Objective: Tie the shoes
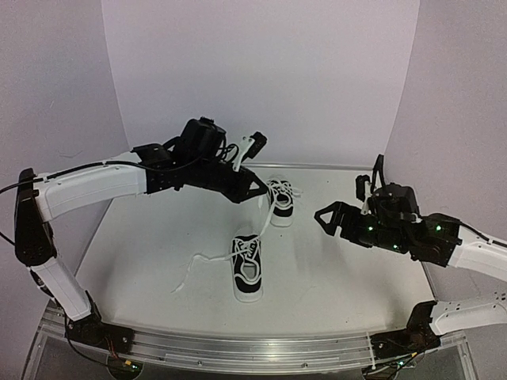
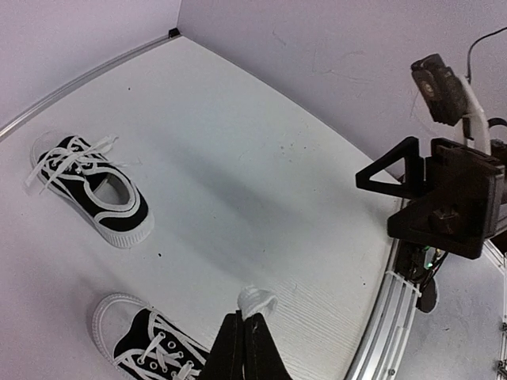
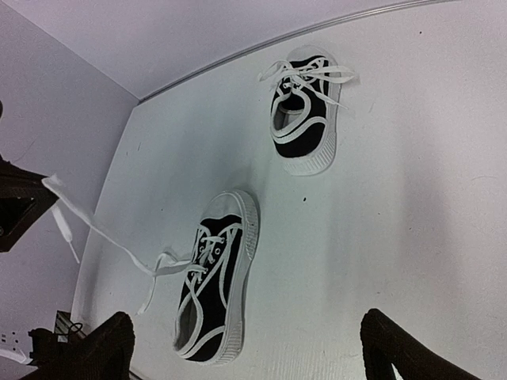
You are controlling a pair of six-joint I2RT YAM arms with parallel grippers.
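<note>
On the white table (image 1: 150, 237) two small black shoes with white soles sit well apart, one behind the other. The near shoe (image 1: 247, 275) lies about mid-table. The far shoe (image 1: 281, 203) is further back and a little to the right, its laces in a loose tangle over the top.

The left gripper (image 2: 242, 324) hangs above the table just beside the far shoe, its fingers pinched tight on a white lace (image 3: 95, 226). That lace runs from the near shoe up through the air, pulled fairly straight, to the closed fingertips, where a short loop of it pokes out. The other lace end (image 1: 188, 273) of the near shoe trails off to the left and lies slack on the table.

The right gripper (image 3: 252, 348) is off to the right, raised clear of the table. It points toward the shoes with its fingers spread wide, holding nothing, and touches neither shoe nor lace. From its own camera the two fingers frame the near shoe, and the taut lace slants away to the left arm at the edge of view.
</note>
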